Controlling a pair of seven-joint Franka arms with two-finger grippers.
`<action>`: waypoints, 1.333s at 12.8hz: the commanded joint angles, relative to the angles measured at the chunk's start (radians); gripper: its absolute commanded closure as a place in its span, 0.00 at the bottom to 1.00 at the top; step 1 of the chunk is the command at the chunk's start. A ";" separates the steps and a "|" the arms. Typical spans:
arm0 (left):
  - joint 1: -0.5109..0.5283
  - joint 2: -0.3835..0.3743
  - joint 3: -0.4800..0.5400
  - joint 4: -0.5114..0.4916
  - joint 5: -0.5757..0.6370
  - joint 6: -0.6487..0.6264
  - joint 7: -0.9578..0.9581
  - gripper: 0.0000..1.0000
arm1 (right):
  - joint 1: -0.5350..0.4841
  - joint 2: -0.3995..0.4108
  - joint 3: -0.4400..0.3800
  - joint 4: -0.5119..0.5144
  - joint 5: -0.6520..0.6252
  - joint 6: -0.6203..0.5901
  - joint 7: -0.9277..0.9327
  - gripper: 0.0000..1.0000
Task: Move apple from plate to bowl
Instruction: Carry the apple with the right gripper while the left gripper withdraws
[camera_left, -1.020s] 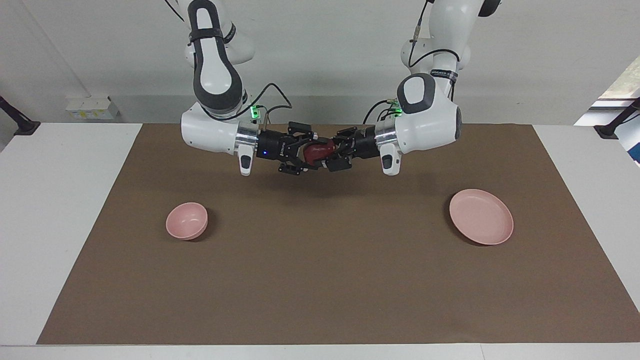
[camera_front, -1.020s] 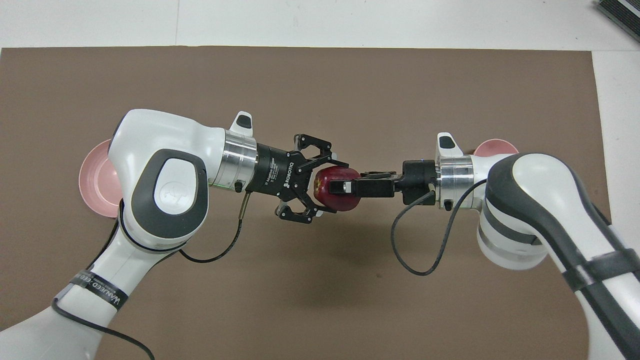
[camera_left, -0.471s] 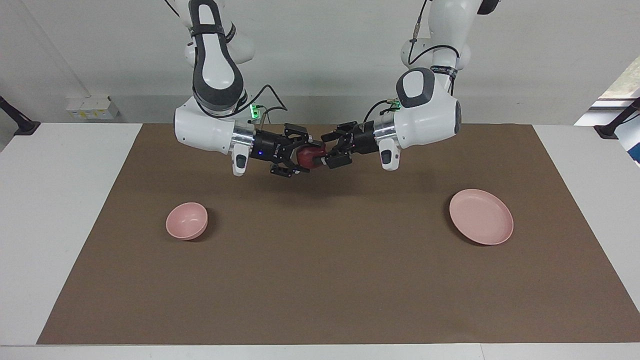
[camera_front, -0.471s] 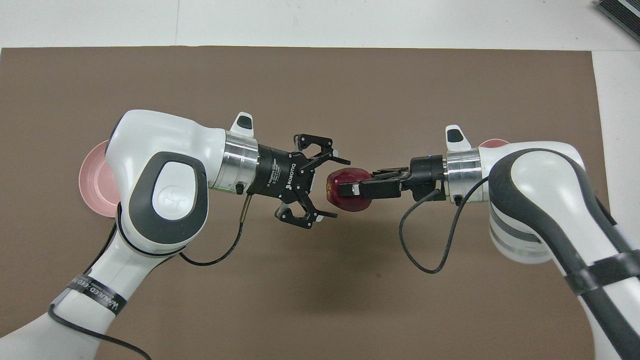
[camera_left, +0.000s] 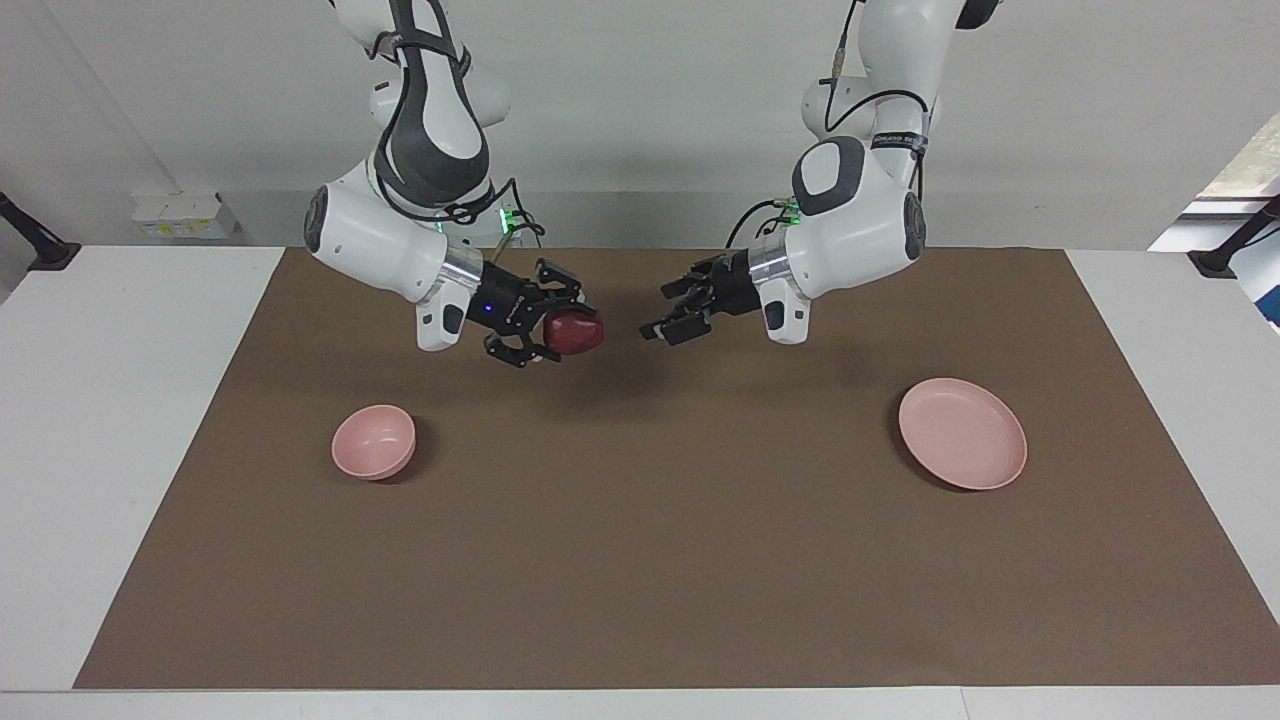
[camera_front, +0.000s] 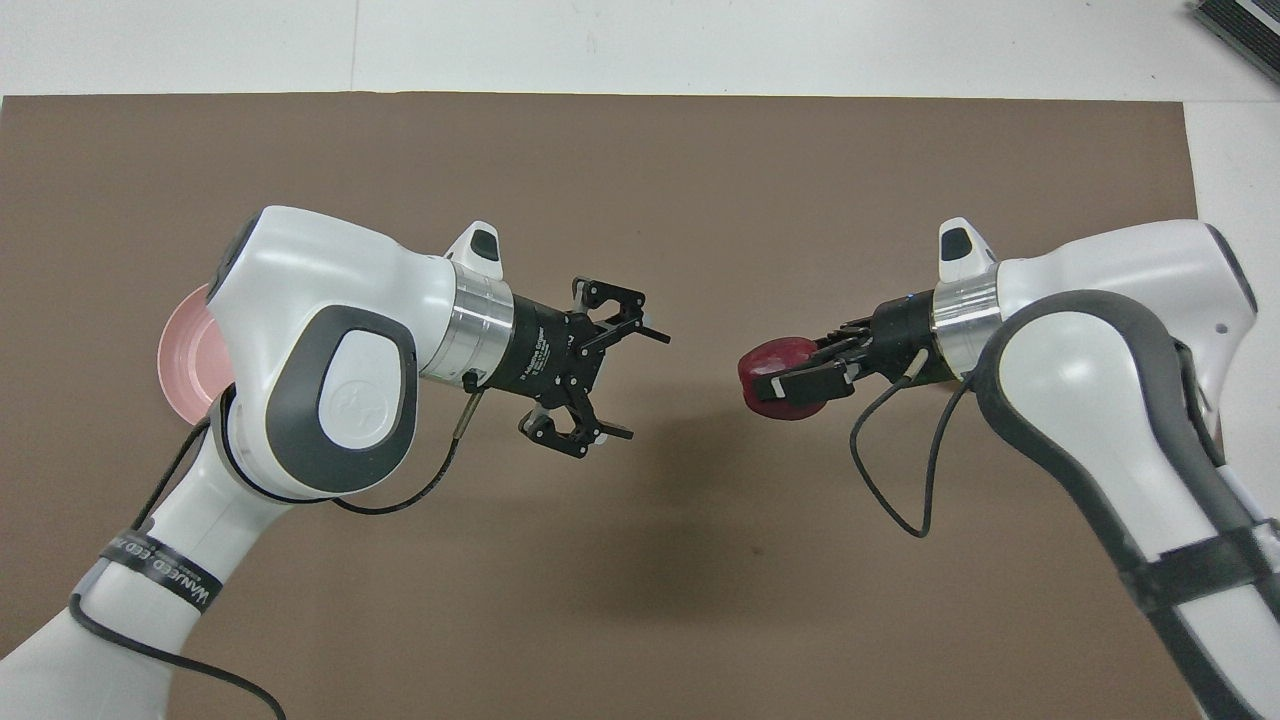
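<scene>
Change: both arms pulled apart since the handover; apple (camera_left: 574, 333) went with the right claw (camera_left: 562, 332).
Right claw: clamped on apple, up over the mat, between bowl (camera_left: 373, 441) and plate (camera_left: 962, 433).
Left claw (camera_left: 672, 312): fingers spread, empty, backing away over mid-desk.
Plate: bare.
Next, likely: carry over bowl, go low, centre, then release so it won't bounce out.

Facing view high across the table, overhead view steeply above arms, both sharing brown mat (camera_left: 640, 560)
</scene>
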 joint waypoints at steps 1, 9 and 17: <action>0.023 -0.015 0.012 -0.017 0.136 -0.020 -0.010 0.00 | -0.044 0.040 0.007 0.071 -0.244 -0.015 0.019 0.76; 0.162 -0.022 0.014 0.037 0.592 -0.058 0.027 0.00 | -0.049 0.047 0.005 0.068 -0.888 0.023 0.196 0.76; 0.341 -0.025 0.014 0.058 0.802 -0.093 0.455 0.00 | -0.139 0.101 0.007 -0.036 -1.243 0.270 0.394 0.78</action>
